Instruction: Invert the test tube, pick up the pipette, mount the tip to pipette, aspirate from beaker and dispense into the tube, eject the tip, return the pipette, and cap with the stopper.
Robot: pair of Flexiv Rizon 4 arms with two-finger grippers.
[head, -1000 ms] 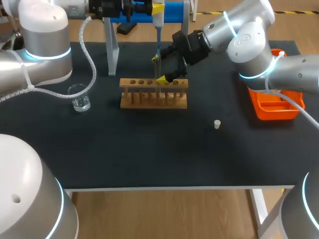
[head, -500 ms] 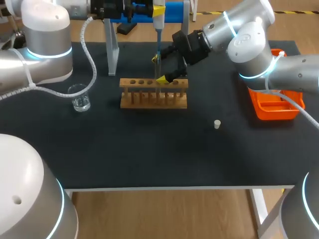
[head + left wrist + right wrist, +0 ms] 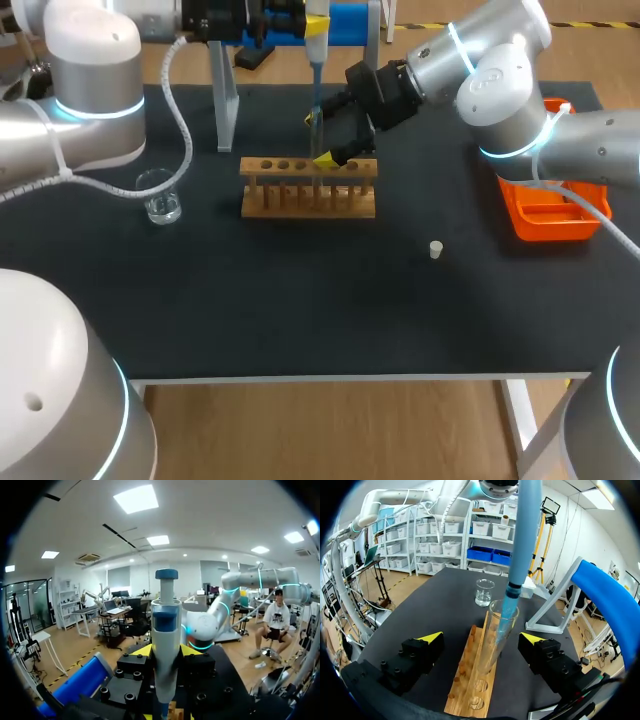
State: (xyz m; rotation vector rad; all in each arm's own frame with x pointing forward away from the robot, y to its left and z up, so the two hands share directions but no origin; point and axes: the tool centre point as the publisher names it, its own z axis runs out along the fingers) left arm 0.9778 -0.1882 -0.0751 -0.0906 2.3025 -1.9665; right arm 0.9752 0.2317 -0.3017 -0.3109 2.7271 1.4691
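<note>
The left arm (image 3: 90,100) comes in from the left and stretches across the back. Its hand (image 3: 316,20) is held high near the middle, both fingers pressed on the pipette (image 3: 166,630) from either side. The right arm (image 3: 500,70) bends in from the right with its wrist angled down. Its hand (image 3: 481,639) sits lower, fingers (image 3: 431,639) spread wide apart.

My pipette (image 3: 165,650) is white with blue bands; the tube (image 3: 496,635) is clear, the rack (image 3: 308,187) pale wood, the tray (image 3: 550,222) at three o'clock orange, the table (image 3: 300,300) black.
</note>
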